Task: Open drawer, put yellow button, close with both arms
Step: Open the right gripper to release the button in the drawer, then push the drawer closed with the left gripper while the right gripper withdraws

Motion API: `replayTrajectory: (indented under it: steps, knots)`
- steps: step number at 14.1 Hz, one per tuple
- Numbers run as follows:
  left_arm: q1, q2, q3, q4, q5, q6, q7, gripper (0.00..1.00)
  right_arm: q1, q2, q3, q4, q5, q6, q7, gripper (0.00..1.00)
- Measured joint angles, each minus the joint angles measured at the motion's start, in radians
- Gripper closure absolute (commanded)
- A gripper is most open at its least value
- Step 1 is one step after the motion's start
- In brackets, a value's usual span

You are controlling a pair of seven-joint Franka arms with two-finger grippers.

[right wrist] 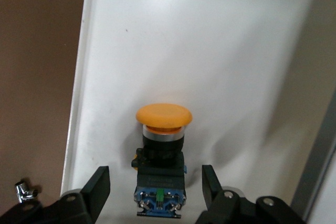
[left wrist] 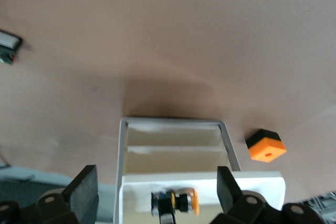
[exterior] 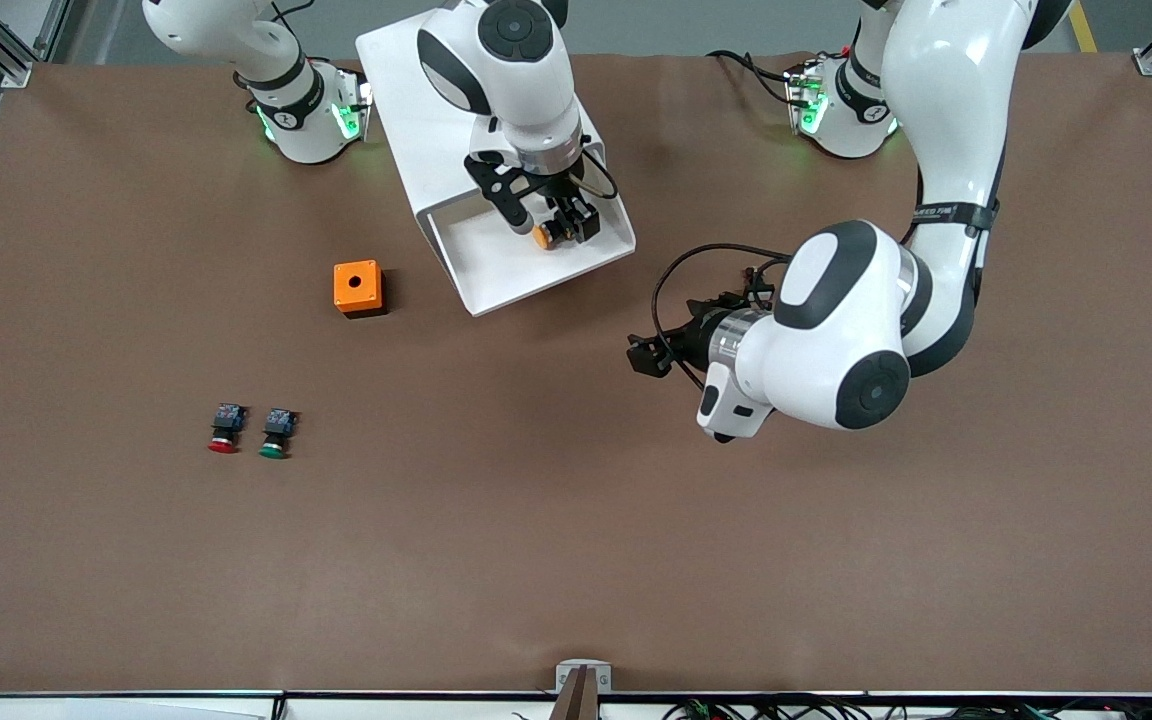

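Note:
The cabinet stands near the robots' bases with its uppermost drawer pulled out toward the front camera. The yellow button lies on its side on the drawer's white tray. My right gripper hangs just over it, open, with a finger on each side of the button's blue rear block and not touching it. My left gripper is open and empty, high over the table in front of the drawer toward the left arm's end. In the left wrist view the drawer's front wall and the button show.
An orange box with a round hole sits on the table beside the drawer, toward the right arm's end; it also shows in the left wrist view. A red-capped button and a green-capped button lie nearer the front camera.

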Motion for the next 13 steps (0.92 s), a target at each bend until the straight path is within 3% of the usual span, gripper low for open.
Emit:
replayTrajectory:
  steps: [7, 13]
  knots:
    - [-0.108, -0.003, 0.0, -0.02, 0.195, 0.11, -0.009, 0.0, -0.014, 0.0, -0.014, 0.05, -0.021, -0.03, -0.066, 0.0]
    - [-0.18, -0.008, 0.0, -0.029, 0.336, 0.184, -0.097, 0.0, -0.17, -0.003, -0.025, 0.166, -0.022, -0.22, -0.378, 0.0]
